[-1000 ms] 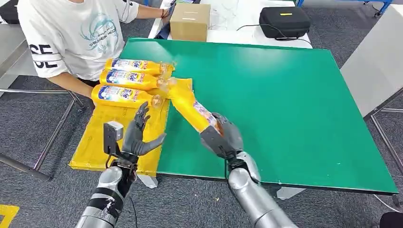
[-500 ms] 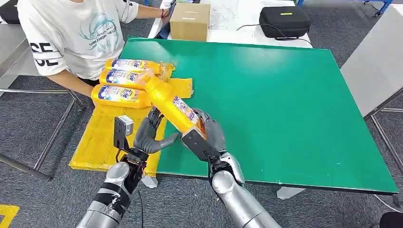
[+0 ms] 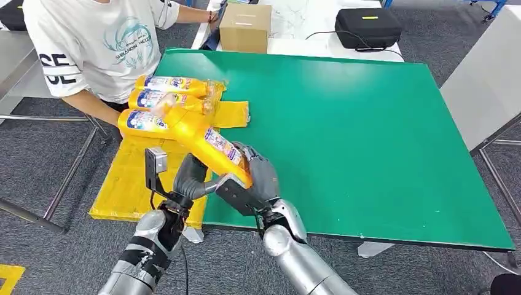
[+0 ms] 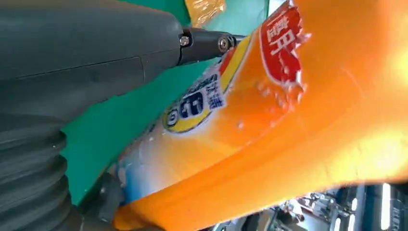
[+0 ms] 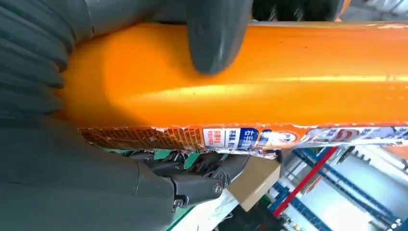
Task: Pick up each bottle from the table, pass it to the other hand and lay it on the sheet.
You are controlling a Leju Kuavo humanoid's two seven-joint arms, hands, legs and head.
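My right hand (image 3: pixel 257 182) grips an orange detergent bottle (image 3: pixel 201 137) by its base, and the bottle tilts up and away toward the left over the yellow sheet (image 3: pixel 123 184). In the right wrist view the thumb (image 5: pixel 216 33) wraps over the bottle (image 5: pixel 250 82). My left hand (image 3: pixel 190 178) is right under the bottle's lower body, thumb and fingers apart on either side of it. The left wrist view has the bottle (image 4: pixel 288 120) close against the thumb (image 4: pixel 144 53). Three more bottles (image 3: pixel 169 84) (image 3: pixel 150 99) (image 3: pixel 142 120) lie side by side at the sheet's far end.
A person in a white T-shirt (image 3: pixel 98 43) stands at the sheet's far left corner. The green table (image 3: pixel 356 135) spreads to the right. Beyond it are a cardboard box (image 3: pixel 246 27) and a black case (image 3: pixel 367 27). A grey table (image 3: pixel 485 86) stands at the right.
My right hand has swung the bottle leftward over the sheet. My left hand has moved in beneath the bottle's lower body, where before it stood apart.
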